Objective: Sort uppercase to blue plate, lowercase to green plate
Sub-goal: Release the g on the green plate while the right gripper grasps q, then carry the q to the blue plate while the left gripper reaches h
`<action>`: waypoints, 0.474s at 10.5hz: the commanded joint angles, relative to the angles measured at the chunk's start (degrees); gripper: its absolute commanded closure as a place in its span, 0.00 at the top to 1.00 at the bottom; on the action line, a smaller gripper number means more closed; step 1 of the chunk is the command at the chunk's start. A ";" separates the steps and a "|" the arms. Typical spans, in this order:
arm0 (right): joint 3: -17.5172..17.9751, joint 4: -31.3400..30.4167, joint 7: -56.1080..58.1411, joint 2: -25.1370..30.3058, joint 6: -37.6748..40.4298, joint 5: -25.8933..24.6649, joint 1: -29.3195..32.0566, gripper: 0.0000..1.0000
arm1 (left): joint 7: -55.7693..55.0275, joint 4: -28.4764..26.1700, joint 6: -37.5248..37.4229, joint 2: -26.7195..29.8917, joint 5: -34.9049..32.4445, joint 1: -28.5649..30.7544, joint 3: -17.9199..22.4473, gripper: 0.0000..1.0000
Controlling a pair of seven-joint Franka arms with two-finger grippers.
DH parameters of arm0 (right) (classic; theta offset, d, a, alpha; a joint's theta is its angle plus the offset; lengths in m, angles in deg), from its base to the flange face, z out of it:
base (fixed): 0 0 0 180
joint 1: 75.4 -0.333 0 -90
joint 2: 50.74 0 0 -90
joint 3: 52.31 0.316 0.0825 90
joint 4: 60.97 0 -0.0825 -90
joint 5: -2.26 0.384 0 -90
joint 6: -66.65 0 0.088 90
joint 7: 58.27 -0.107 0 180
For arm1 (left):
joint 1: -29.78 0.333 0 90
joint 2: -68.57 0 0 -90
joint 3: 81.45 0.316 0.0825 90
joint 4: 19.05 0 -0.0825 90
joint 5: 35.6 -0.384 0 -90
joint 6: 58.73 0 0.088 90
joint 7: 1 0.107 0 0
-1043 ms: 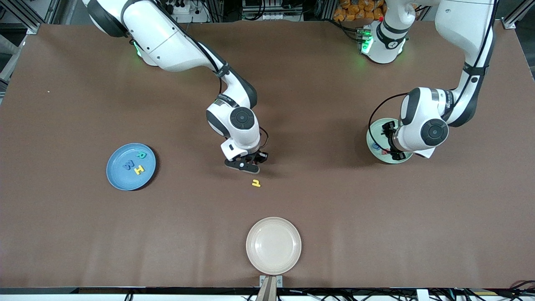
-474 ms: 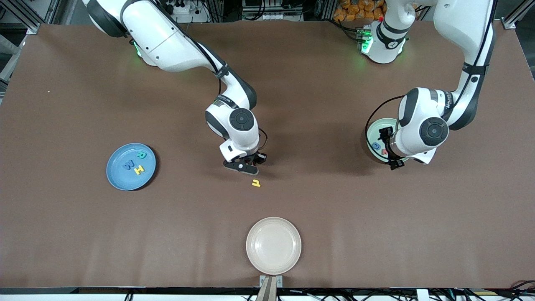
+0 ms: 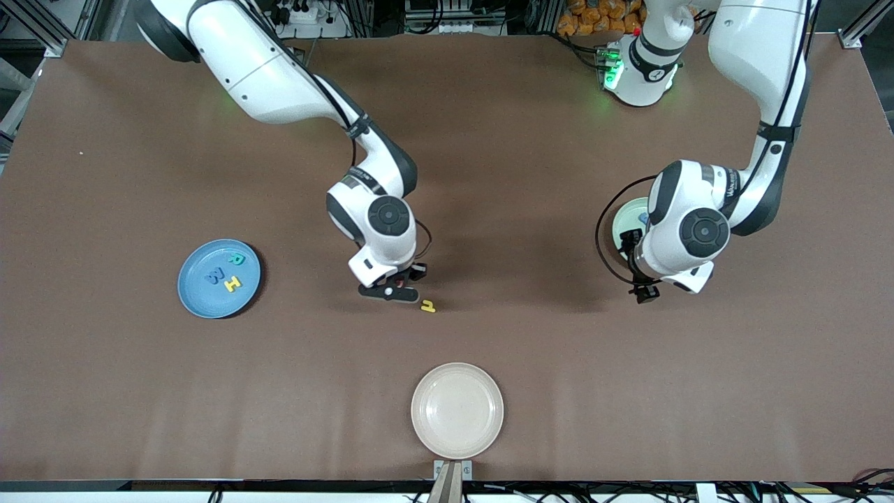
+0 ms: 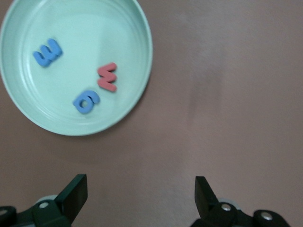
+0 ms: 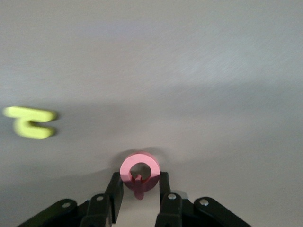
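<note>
Right gripper (image 3: 391, 288), over bare tabletop beside the small flat yellow lowercase h (image 3: 427, 305), pinches something in the front view. Its wrist view shows the flat red foam Q (image 5: 139, 173) clamped across its ring; light, slightly squashy. Left gripper (image 4: 141, 195) hangs spread, empty, near the mint-green plate (image 4: 138, 33).

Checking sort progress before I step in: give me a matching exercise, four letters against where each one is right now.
Letters:
1. red Q
2. yellow h
3. blue g
4. yellow H

Places:
A. in the blue plate
B. in the green plate
C. on the bare table, beside the right gripper
D. between the right gripper's fingers

Pairs: 1-D, 2-C, 3-B, 4-A
</note>
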 commanded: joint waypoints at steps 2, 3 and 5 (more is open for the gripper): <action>-5.00 -1.67 18.09 3.27 6.11 -0.16 1.61 0.21 | 0.67 9.89 -0.51 -4.93 -1.87 -3.38 0.08 1.00; -6.93 -2.98 24.84 4.32 6.56 -0.07 2.23 0.21 | 0.67 12.53 -0.51 -6.86 -1.87 -5.31 0.08 1.00; -11.42 -5.88 36.72 6.86 7.35 0.89 3.02 0.21 | 2.94 16.49 -0.51 -10.29 -1.87 -8.65 0.08 1.00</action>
